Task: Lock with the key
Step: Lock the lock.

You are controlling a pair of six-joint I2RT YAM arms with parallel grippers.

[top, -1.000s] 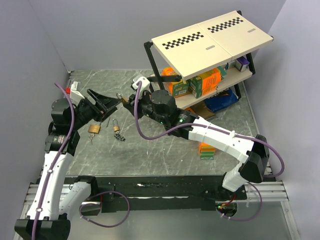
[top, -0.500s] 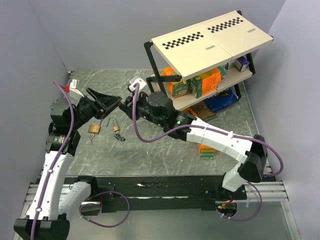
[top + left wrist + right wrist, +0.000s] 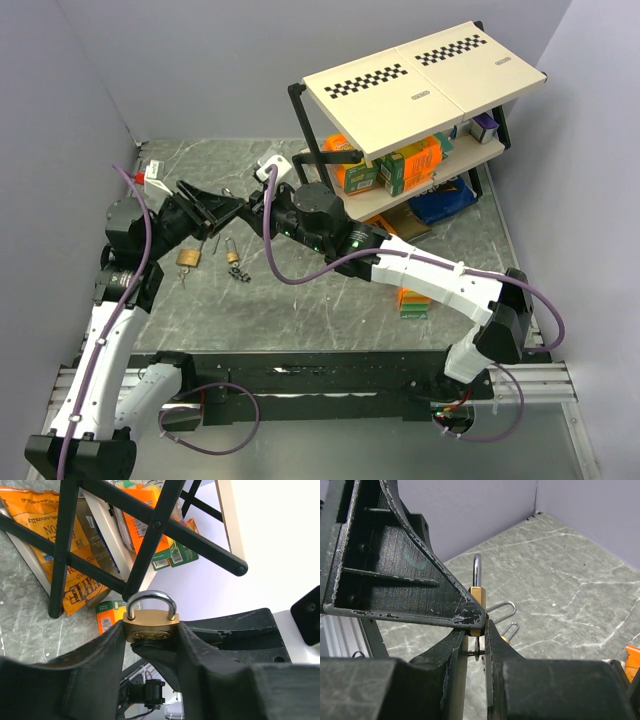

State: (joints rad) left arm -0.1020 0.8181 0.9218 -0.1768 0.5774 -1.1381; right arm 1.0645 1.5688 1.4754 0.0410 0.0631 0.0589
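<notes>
Left gripper [image 3: 150, 636]: pinching one brass padlock [image 3: 150, 624], shackle up.
Loose padlocks [image 3: 188, 257] [image 3: 233, 257]: two, on the table [image 3: 330, 300] below the left gripper.
Right gripper [image 3: 476, 632]: pressed together on one key [image 3: 476, 651], just under the brass padlock.

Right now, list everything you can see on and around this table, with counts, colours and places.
held padlock: one, brass with silver shackle, in the air between both end effectors
loose padlocks: two, brass, on the table near the left arm
keys: small dark bunch, count unclear, beside one loose padlock
shelf rack: one, black frame, cream boards with checker strips, far right
packages: several, orange and green, on the rack's shelf
blue bag: one, under the rack
small box: one, orange and green, on the table by the right arm
table: one, grey marble
left end effector: black, fingers against both sides of the held padlock
right end effector: black, closed at the held padlock's bottom
</notes>
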